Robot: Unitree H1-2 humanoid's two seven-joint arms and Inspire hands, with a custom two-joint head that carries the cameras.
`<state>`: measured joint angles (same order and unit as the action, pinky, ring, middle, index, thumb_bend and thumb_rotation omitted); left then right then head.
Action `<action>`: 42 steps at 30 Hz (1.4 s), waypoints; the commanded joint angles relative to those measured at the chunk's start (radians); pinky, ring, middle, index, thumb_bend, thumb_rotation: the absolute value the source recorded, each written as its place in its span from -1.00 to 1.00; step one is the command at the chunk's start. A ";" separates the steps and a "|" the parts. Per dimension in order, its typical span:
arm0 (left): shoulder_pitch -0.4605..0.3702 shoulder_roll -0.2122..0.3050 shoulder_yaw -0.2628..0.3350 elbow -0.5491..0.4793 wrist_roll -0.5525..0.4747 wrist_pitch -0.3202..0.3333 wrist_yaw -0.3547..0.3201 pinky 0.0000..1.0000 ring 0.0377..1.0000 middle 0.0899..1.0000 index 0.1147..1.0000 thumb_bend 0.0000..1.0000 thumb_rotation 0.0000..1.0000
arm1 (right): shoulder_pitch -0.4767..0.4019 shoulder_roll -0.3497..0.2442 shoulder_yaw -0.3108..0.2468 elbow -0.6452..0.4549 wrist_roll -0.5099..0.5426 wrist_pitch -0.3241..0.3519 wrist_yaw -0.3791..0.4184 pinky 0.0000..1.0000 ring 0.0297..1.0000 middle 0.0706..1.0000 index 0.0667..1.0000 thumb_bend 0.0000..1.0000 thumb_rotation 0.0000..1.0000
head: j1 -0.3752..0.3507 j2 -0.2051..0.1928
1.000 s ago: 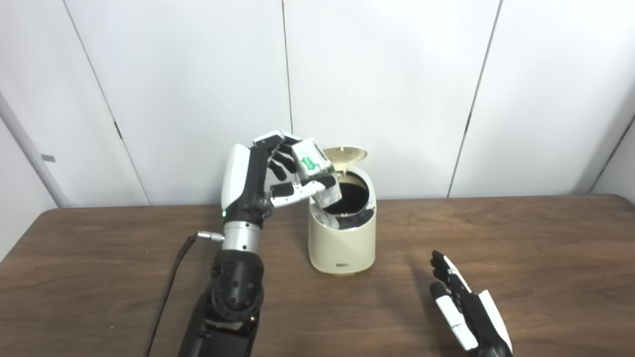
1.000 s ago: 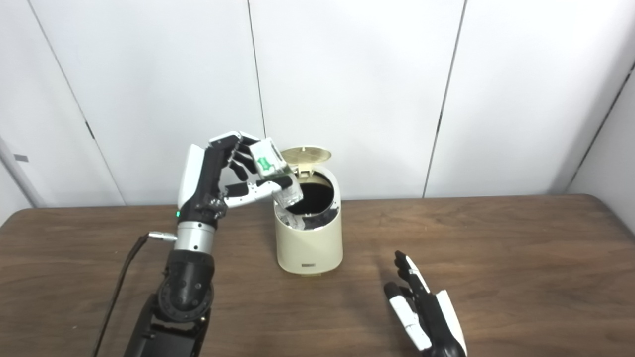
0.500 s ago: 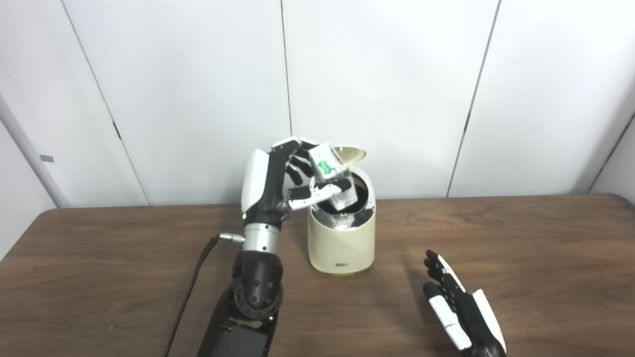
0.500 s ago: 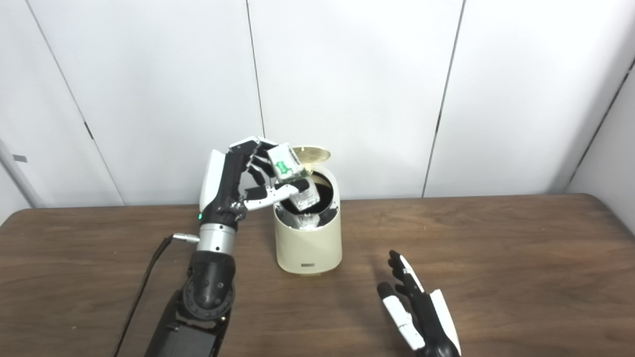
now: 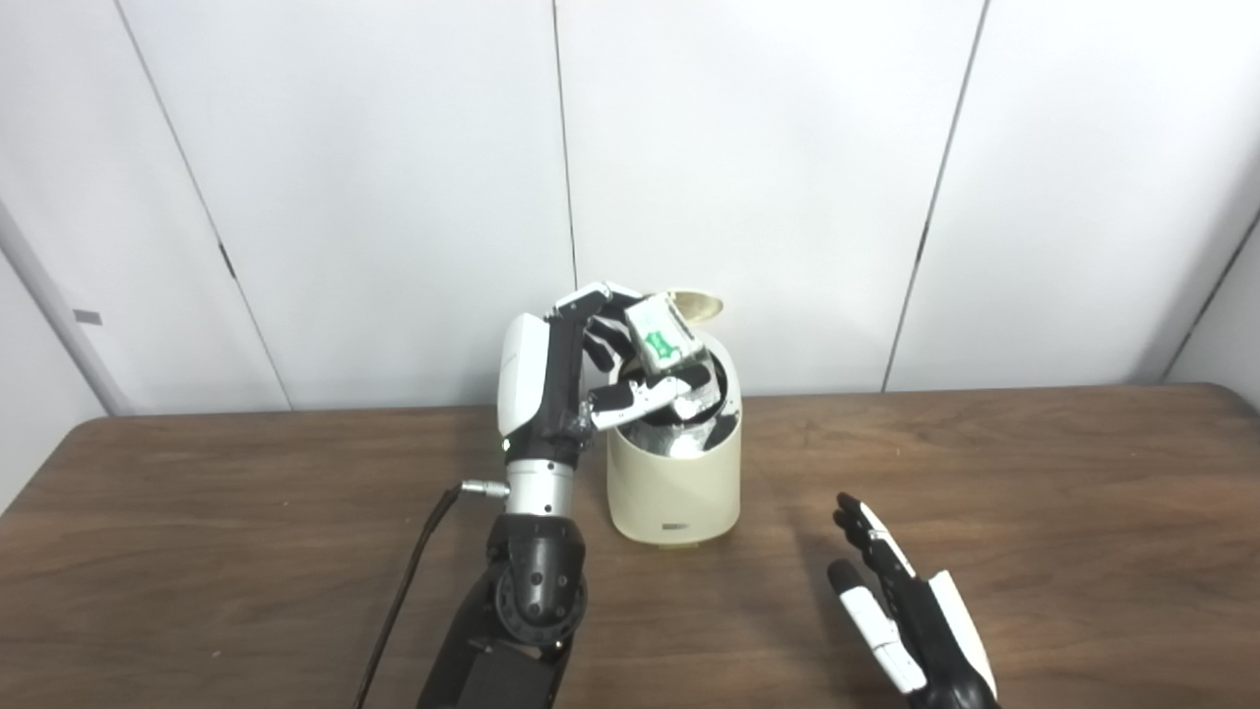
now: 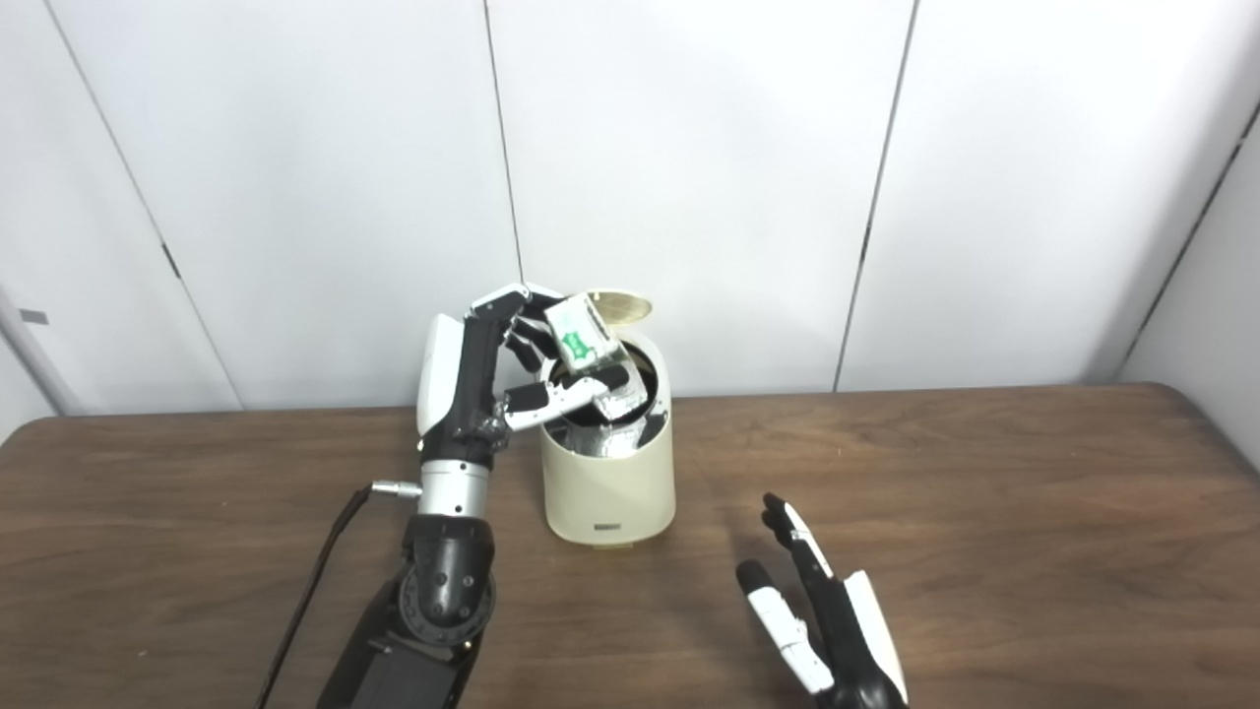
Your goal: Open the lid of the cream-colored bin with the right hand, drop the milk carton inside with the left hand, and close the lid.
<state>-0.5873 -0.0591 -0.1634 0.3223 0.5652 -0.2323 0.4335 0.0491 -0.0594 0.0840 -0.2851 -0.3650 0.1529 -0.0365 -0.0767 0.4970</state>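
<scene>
The cream-colored bin (image 5: 672,483) stands on the brown table at the middle, its round lid (image 5: 695,305) tipped up at the back. My left hand (image 5: 600,369) is shut on the white milk carton with a green mark (image 5: 665,343) and holds it tilted over the bin's dark opening, its lower end inside the rim. The carton also shows in the right eye view (image 6: 583,340). My right hand (image 5: 901,611) is open and empty, low over the table to the front right of the bin.
A black cable (image 5: 409,591) runs along the table beside my left arm. A white panelled wall (image 5: 787,177) stands close behind the bin. The brown table (image 5: 1083,512) stretches wide to the right and left.
My left hand has carried the carton to the right, from beside the bin's rim to over the opening, and lowered its end into it. My right hand has edged slightly left.
</scene>
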 commanded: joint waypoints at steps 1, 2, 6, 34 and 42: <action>-0.064 0.004 -0.008 -0.006 0.032 -0.073 0.054 -0.29 -0.24 -0.10 -0.12 -0.05 -1.00 | -0.017 0.002 -0.004 -0.044 0.012 -0.021 0.000 0.87 0.87 0.84 0.88 0.16 1.00 | 0.001 0.001; -0.064 0.008 -0.011 0.004 0.041 -0.086 0.066 -0.28 -0.23 -0.11 -0.13 -0.05 -1.00 | -0.016 0.001 -0.005 -0.045 0.017 -0.020 0.003 0.85 0.87 0.84 0.88 0.15 1.00 | 0.001 0.000; -0.063 0.019 -0.019 0.027 0.056 -0.114 0.084 -0.27 -0.21 -0.12 -0.14 -0.04 -1.00 | -0.015 -0.004 -0.009 -0.048 0.036 -0.022 0.008 0.75 0.85 0.84 0.88 0.14 1.00 | 0.004 0.003; -0.083 0.078 -0.052 0.119 0.169 -0.188 0.208 -0.29 -0.17 -0.17 -0.14 -0.04 -1.00 | 0.002 -0.010 -0.029 -0.079 0.087 0.024 0.037 0.68 0.82 0.82 0.88 0.18 1.00 | 0.031 0.022; -0.103 0.086 -0.063 0.170 0.198 -0.199 0.270 -0.28 -0.18 -0.16 -0.13 -0.04 -1.00 | 0.000 -0.019 -0.025 -0.073 0.078 0.023 0.036 0.64 0.80 0.81 0.87 0.17 1.00 | 0.036 0.022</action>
<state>-0.6247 0.0207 -0.2260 0.4978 0.7476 -0.4112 0.6674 0.0618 -0.0757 0.0594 -0.3193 -0.2871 0.1949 -0.0026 -0.0399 0.5185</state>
